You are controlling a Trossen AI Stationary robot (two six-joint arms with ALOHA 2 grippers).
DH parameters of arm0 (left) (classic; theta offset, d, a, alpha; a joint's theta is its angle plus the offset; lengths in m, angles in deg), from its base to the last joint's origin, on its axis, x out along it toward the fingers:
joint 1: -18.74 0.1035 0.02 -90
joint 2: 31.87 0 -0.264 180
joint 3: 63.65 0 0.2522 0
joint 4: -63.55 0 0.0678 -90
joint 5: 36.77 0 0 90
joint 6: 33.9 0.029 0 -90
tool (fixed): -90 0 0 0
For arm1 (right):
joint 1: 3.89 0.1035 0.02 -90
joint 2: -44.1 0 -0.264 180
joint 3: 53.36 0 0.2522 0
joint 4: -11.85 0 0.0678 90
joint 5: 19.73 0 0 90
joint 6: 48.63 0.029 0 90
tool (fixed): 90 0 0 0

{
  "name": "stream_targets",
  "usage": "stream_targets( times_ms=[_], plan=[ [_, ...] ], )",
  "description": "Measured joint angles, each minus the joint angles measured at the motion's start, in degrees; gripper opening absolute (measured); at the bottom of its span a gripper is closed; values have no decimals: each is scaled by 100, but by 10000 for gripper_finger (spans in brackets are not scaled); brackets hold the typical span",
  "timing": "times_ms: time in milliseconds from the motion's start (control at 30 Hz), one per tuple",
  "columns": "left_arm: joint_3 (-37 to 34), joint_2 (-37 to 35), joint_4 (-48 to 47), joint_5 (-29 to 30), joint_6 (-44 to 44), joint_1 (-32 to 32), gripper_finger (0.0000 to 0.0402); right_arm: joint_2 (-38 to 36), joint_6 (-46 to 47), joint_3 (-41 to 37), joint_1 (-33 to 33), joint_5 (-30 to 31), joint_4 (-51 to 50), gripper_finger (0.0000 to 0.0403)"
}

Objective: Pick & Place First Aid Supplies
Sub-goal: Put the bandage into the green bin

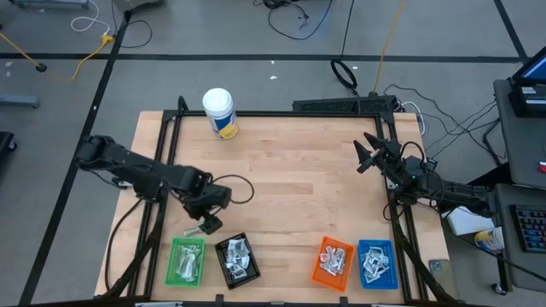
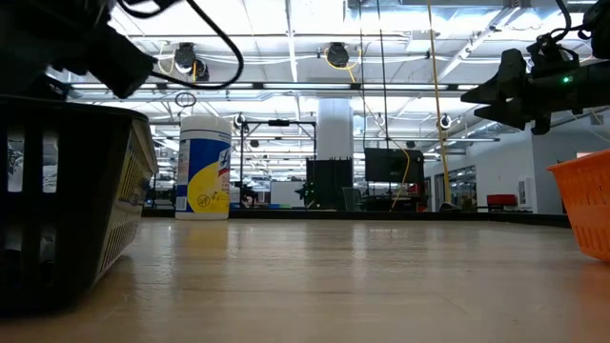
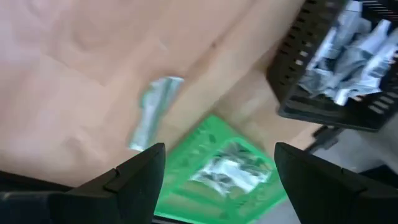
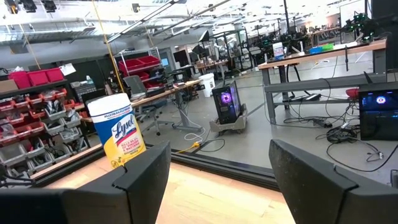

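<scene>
First aid supplies fill the green tray (image 1: 172, 263), the black tray (image 1: 223, 266), the orange tray (image 1: 322, 269) and the blue tray (image 1: 391, 264) along the near edge. One pale grey-green wrapped strip (image 3: 153, 112) lies flat on the bare wood just beyond the green tray (image 3: 186, 163). My left gripper (image 1: 209, 224) hovers open above the gap between the green and black trays, fingers (image 3: 140, 177) pointing steeply down, nothing between them. My right gripper (image 1: 367, 155) waits open, raised at the table's far right, also seen in the low view (image 2: 496, 93).
A tall white bottle with a yellow label (image 1: 219, 111) stands near the far edge, left of centre. The black tray's wall (image 2: 67, 191) and the orange tray's corner (image 2: 586, 205) flank the low view. The middle of the wooden table shows bare wood.
</scene>
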Motion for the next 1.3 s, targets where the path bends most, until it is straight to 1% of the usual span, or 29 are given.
stream_targets(
  times_ms=[133,333,433,500,700,900,1033,1100,1167,1300],
  plan=[
    [-1,119,-266,294,544,222,308,0,0,0,0,1,2,267],
    [-3,757,-441,678,886,321,308,-2,0,0,1,1,1,267],
    [-3,1147,-444,661,802,305,308,0,0,1,1,1,4,267],
    [-6,1379,-449,539,636,274,308,1,0,2,0,1,0,267],
    [-6,1782,-480,506,179,174,308,0,0,1,0,0,2,267],
    [-24,2075,-423,695,166,73,308,-2,0,0,0,-1,2,267],
    [-69,2265,-423,701,268,45,307,-2,0,2,0,-1,3,267],
    [-69,2268,-418,783,335,45,300,0,0,1,1,1,2,267],
    [-69,2264,-322,848,369,45,285,1,0,0,2,-1,9,267],
    [-69,2264,-27,911,413,60,228,-2,0,2,0,0,6,267]
  ],
)
